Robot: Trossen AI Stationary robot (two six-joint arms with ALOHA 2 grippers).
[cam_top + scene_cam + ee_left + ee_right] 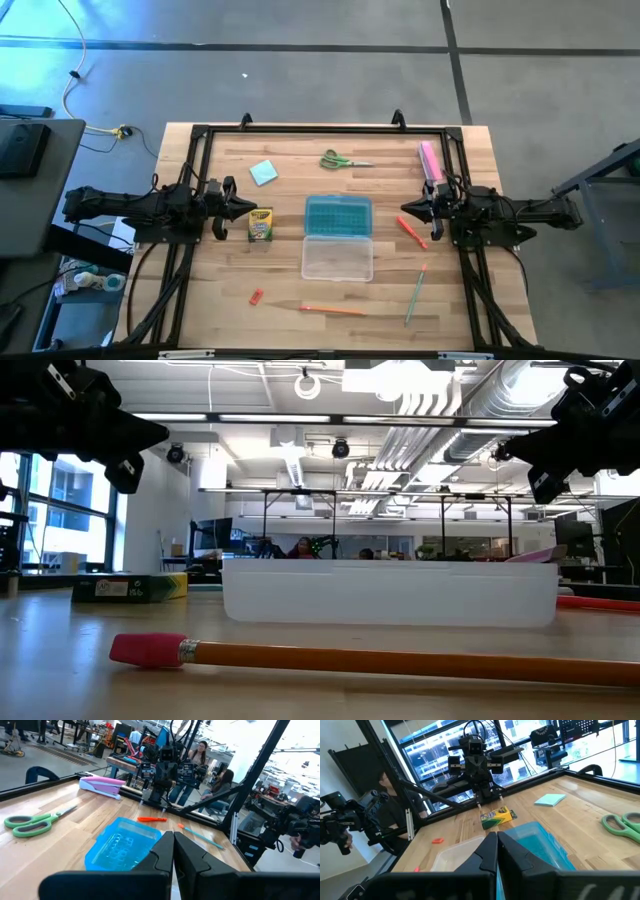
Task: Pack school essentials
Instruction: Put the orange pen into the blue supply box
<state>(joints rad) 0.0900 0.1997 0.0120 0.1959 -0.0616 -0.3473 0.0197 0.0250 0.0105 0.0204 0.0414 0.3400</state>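
Observation:
The open plastic case (338, 238) lies mid-table, teal lid (338, 215) toward the far edge, clear tray (338, 259) toward the near one. Around it lie the crayon box (260, 226), light-blue pad (264, 172), green-handled scissors (343, 160), pink stapler (431, 160), red pen (412, 231), green pencil (415, 294), orange pencil (334, 310) and red eraser (256, 296). My left gripper (248, 209) hovers shut at the table's left, just beyond the crayon box. My right gripper (405, 208) hovers shut at the right, by the red pen.
A black frame (325, 129) runs along the table's far, left and right sides. People sit at desks in the room beyond the table. Bare wood shows between the case and the near edge.

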